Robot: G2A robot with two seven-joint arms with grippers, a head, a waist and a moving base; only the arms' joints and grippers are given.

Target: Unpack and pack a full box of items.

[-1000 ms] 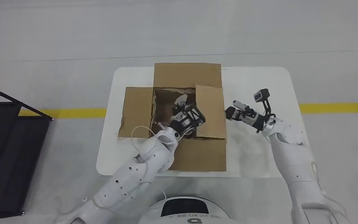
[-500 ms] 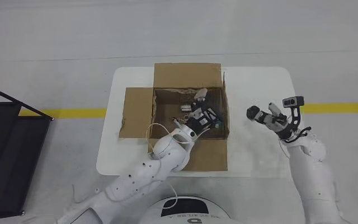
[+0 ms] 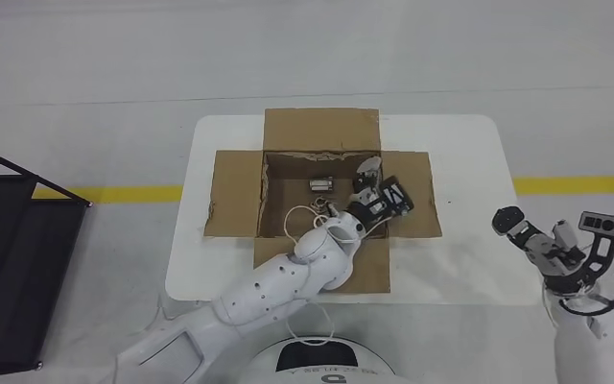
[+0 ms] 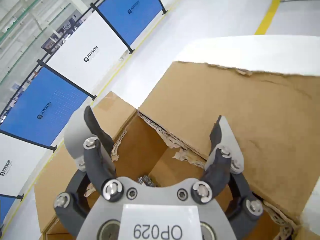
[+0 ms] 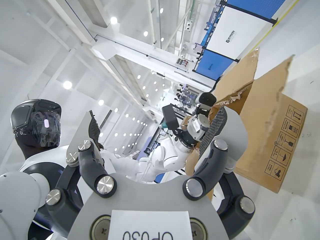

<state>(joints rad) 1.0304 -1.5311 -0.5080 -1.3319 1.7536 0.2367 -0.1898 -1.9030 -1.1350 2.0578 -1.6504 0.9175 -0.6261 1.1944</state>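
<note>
White counter [image 3: 460,144], open brown cardboard box [image 3: 321,130] bearing printed handling symbols [image 5: 285,138], small metallic contents [image 3: 319,182] indistinct, left gripper [image 4: 153,116] and right gripper [image 5: 156,113] fingers both spread wide.

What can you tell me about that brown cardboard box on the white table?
The brown cardboard box stands open on the white table, all four flaps spread outward. Its fold lines look torn and ragged, and one outer face carries printed handling symbols. A few small metal parts lie on its floor. The left arm lies over the near flap, with the open left gripper above the right-hand rim; whether it touches is unclear.
</note>
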